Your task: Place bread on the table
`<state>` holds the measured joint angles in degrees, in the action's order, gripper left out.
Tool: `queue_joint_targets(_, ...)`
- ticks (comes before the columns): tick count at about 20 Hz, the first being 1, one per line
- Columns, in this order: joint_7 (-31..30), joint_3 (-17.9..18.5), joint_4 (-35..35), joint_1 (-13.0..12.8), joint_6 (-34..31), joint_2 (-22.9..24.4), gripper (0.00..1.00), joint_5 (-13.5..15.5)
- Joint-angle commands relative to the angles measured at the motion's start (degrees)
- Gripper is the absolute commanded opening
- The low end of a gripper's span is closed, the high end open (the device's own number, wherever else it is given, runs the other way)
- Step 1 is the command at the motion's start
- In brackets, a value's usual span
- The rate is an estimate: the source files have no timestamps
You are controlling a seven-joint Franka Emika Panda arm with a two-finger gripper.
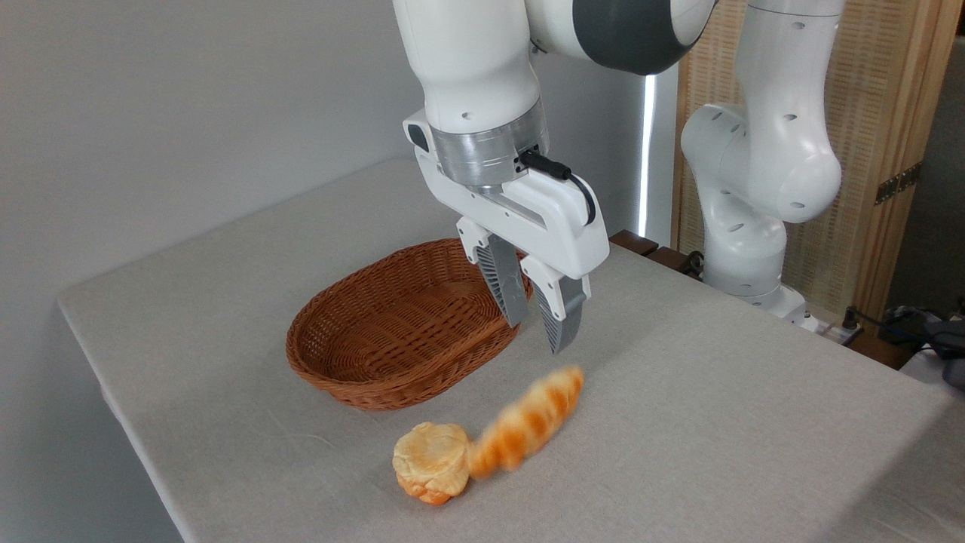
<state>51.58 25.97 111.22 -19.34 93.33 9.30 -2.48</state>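
End effector [544, 323] agape over grey table [716, 422] — blank wall [151, 113] behind.

High, near view over table [716, 422]

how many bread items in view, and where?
2, both in front of the basket: the long bread, blurred, falling just above the table, and a round bun on the table at its left end. Basket looks empty.
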Motion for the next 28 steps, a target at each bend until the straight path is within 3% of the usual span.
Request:
queue_joint_targets(1, 0.63, 0.05, -0.65, -0.26, -0.96, 0.01, 1.00, -0.86)
queue_joint_targets(11, 0.28, -1.27, -0.92, -0.88, 1.32, 0.10, 1.00, 0.02)
queue_joint_targets(20, -0.60, -7.94, -1.88, -0.88, 9.75, -1.83, 1.00, 1.87)
queue_joint_targets(25, -10.42, -8.39, -2.06, -0.88, 17.75, -4.02, 1.00, 5.81)
queue_joint_targets(28, -11.68, -8.39, -2.06, -0.79, 18.20, -4.38, 1.00, 7.75)
